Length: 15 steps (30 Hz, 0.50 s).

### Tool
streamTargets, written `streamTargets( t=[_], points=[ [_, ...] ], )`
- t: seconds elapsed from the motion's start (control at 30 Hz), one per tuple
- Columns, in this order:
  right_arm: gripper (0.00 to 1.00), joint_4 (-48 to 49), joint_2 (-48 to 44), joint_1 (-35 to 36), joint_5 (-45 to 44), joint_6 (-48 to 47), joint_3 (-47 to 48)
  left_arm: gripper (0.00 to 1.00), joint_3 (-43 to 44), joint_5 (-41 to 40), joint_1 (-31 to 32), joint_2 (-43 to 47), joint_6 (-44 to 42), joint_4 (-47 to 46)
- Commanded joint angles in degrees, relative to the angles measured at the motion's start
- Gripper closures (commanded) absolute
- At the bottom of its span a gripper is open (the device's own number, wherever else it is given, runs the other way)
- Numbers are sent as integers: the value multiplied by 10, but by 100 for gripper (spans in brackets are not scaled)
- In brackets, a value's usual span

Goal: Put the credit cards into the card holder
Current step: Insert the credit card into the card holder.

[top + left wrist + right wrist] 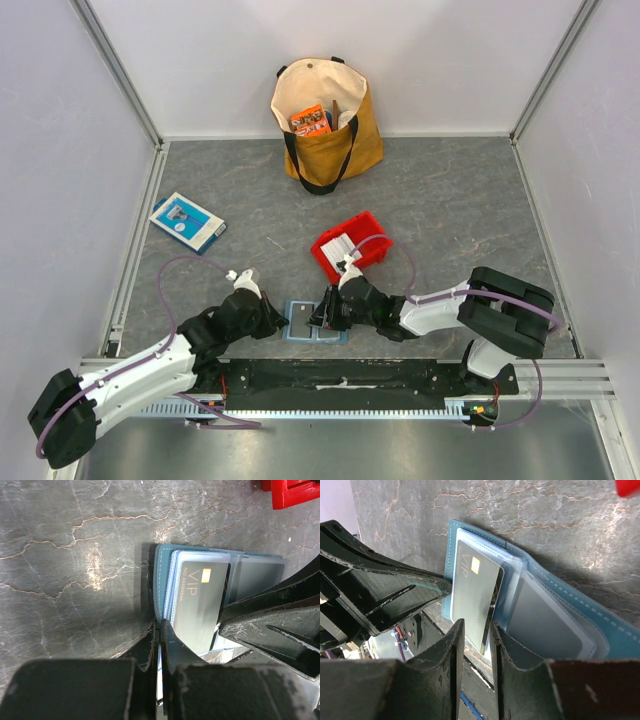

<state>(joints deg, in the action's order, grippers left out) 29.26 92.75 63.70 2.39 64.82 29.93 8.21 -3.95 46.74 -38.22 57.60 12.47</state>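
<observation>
- The black mounting rail (340, 375) at the worktop's near edge carries both arm bases.
- The left end effector (160, 626) is fully closed, with its tips at the near left edge of the wallet. I cannot tell whether they pinch the cover.
- The right end effector (476, 625) is slightly parted, the gap wider than a card is thick. The near end of a card sits in that gap.
- That dark grey plastic card (475, 595), printed "VIP" with a gold chip, lies almost fully inside the clear sleeve on the wallet's left half.
- The small flat teal-blue folding card holder (161, 580) lies open on the grey stone-patterned worktop (450, 200), between the two end effectors and just beyond the rail.
- The red plastic bin (372, 225) stands just beyond the right end effector, with pale cards (338, 245) inside.
- The flat blue-and-white box (187, 221) lies well to the left.
- The tan canvas tote bag (335, 130) with black handles stands at the back wall.
</observation>
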Motion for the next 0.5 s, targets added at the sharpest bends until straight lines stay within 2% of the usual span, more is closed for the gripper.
streamTargets(
  t=[0.0, 0.13, 0.2, 0.47],
  points=[
    [67, 51, 12, 7, 34, -14, 34, 98, -5, 4, 1, -5, 9, -18],
    [66, 20, 16, 7, 17, -13, 37, 98, -3, 4, 1, -4, 8, -16],
    [63, -8, -6, 5, -7, -24, 34, 98, -1, 3, 1, 0, 8, -10],
    [46, -248, -127, -9, -124, -162, 109, 98, 14, 0, 1, 32, 5, -5]
  ],
)
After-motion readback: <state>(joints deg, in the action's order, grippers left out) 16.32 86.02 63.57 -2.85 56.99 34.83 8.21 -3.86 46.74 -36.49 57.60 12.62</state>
